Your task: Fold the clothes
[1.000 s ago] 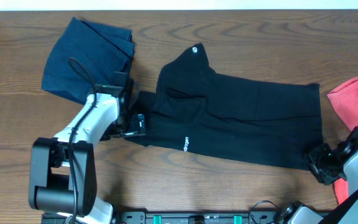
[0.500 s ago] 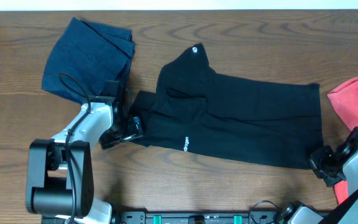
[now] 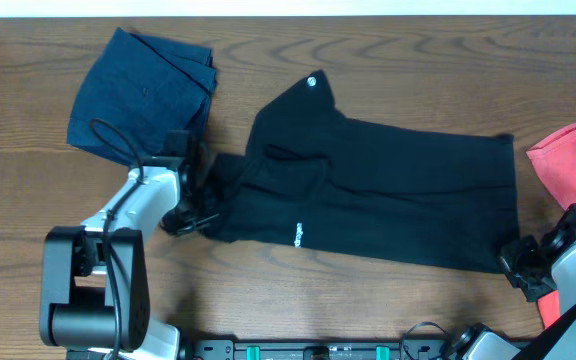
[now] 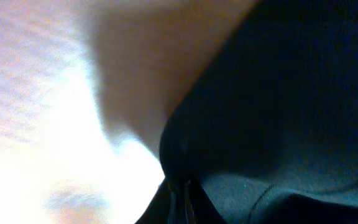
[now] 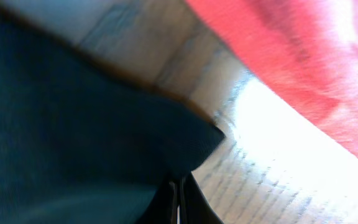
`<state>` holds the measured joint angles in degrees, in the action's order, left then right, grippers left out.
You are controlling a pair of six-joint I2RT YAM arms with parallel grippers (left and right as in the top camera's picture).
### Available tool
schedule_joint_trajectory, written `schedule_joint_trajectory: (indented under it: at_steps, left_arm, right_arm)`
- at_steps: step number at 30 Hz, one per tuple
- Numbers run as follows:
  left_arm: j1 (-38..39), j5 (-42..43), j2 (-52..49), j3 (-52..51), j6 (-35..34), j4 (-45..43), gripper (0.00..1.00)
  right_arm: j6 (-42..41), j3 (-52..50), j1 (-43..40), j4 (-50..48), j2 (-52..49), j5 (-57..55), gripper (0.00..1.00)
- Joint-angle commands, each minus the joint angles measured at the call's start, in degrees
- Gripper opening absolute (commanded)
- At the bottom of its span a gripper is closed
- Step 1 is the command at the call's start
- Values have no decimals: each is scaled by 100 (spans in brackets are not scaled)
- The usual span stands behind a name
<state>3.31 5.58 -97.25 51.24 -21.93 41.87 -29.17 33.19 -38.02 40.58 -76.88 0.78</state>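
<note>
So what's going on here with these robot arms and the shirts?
Two robot arms are gripping a black T-shirt that lies spread on the table. The left hand is shut on its left edge, the right hand on its near right corner, probably to pull the shirt straight. A navy-blue garment lies far left, a coral-red shirt at the right edge.

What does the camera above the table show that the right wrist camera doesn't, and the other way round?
Only the overhead view shows the whole black T-shirt spread out, the navy-blue garment at the far left, and the left pincer shut on the shirt's left edge. Only the right wrist view shows, up close, the tips of the right pincer shut on the shirt's near right corner. Both show the black T-shirt, the red T-shirt beside it, and the wooden table.
</note>
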Motion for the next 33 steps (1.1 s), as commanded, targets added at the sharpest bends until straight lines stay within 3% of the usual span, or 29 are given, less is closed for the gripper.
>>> schedule_joint_trajectory:
  at_steps: [1, 11, 12, 13, 15, 22, 24, 28, 30, 33]
  left_arm:
    - [-343, -763, -101, 131, 164, 321, 6]
    - [-562, -758, 372, 269, 391, 678, 6]
    - [-562, -758, 415, 269, 396, 715, 5]
    - [-562, -758, 461, 269, 411, 763, 8]
    - [-562, -758, 575, 275, 411, 927, 25]
    - [-560, -754, 988, 608, 481, 1523, 64]
    - [-560, -481, 1121, 756, 704, 1620, 67]
    - [-481, 828, 1325, 863, 1119, 1436, 68]
    - [-350, 925, 1314, 861, 1152, 1331, 68]
    - [-48, 1335, 1281, 863, 1563, 584, 64]
  right_arm:
    - [-234, -26, -81, -9, -28, -494, 1]
    - [-466, -24, -170, 190, -28, -807, 1]
    - [-468, -13, -173, 223, -26, -778, 4]
    - [-466, 7, -173, 262, -26, -739, 14]
    - [-459, 122, -173, 372, -26, -669, 27]
    - [-310, 1049, -170, 1064, -22, -83, 29]
    - [0, 1325, -170, 1119, -22, 400, 31]
    - [608, 1665, -166, 1032, -22, 1423, 36]
    - [883, 1690, -166, 887, -22, 1956, 37]
    - [1467, 1690, -140, 531, -22, 2828, 34]
